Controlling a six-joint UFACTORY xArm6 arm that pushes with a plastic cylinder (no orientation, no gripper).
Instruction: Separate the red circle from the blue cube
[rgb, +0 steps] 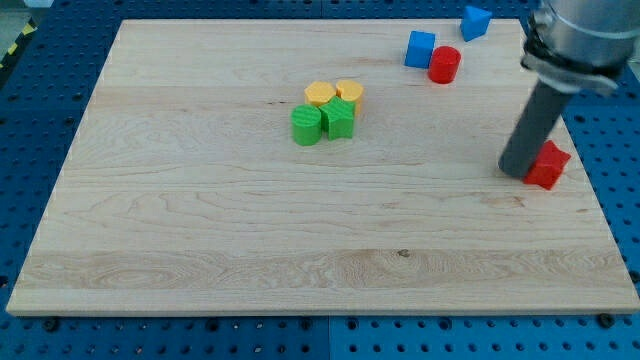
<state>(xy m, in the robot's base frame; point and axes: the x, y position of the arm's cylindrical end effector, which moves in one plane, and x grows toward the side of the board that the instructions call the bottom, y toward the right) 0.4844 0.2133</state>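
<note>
You had the rod standing at the view's right side of the board, and my tip (520, 172) rested on the wood right against a red block (548, 165) of uneven outline, which lay just to its right and looked to be touching it. There were no jaws to open or shut here: the rod carried nothing and could only push.

The pair you were asked to part sat well up and to the left of the tip, near the board's (200, 250) top edge. The red circle (445, 64) lay touching, or all but touching, the blue cube (419, 48), with the cube on its upper-left side. So, judging by that, the separating step had not yet begun; the tip was at the approach stage and at the wrong block.

The next move seemed to call for leaving the red block by the tip alone, travelling up the board, and coming in at the seam between cube and circle, then pushing the circle down and to the right, into open wood. A push from the circle's far side would only press it harder onto the cube.

Counted: three red or blue pieces near the top right, namely the red circle, the blue cube and a second blue block (476, 21), wedge-like, above and right of them. Far left of the tip stood a tight cluster of four: two yellow blocks (320, 94) (349, 92) and two green blocks (307, 125) (340, 118). With the red block by the tip, that made eight blocks in all.
</note>
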